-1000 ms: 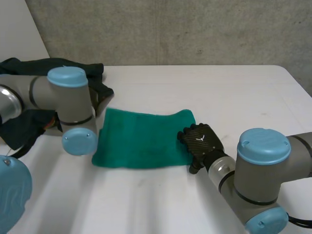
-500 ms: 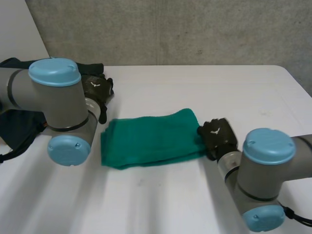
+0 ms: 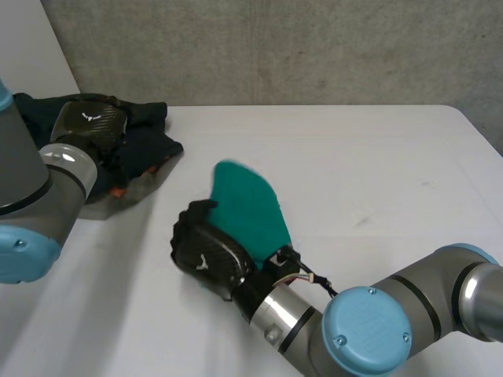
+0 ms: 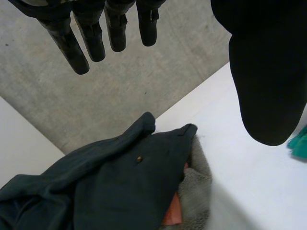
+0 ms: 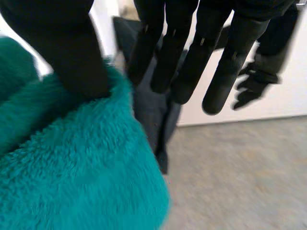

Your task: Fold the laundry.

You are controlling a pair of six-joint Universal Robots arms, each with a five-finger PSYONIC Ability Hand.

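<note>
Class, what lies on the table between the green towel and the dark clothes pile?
Nothing: in the head view, bare white table separates the green towel from the dark clothes pile.

The left arm (image 3: 39, 181) and right arm (image 3: 424, 284) are grey tubes with round light-blue caps (image 3: 367, 330). The left hand (image 3: 93, 122) and right hand (image 3: 206, 253) are black, with glossy woven backs that each carry a small white mark. A silvery collar (image 3: 283, 314) ringed in black sits just behind the right hand. The fingers (image 4: 91, 38) are slim, matte-black rods.

text — none readable | white emblem (image 3: 89, 115) on back of left hand (image 3: 100, 127) and right hand (image 3: 214, 250)
</note>
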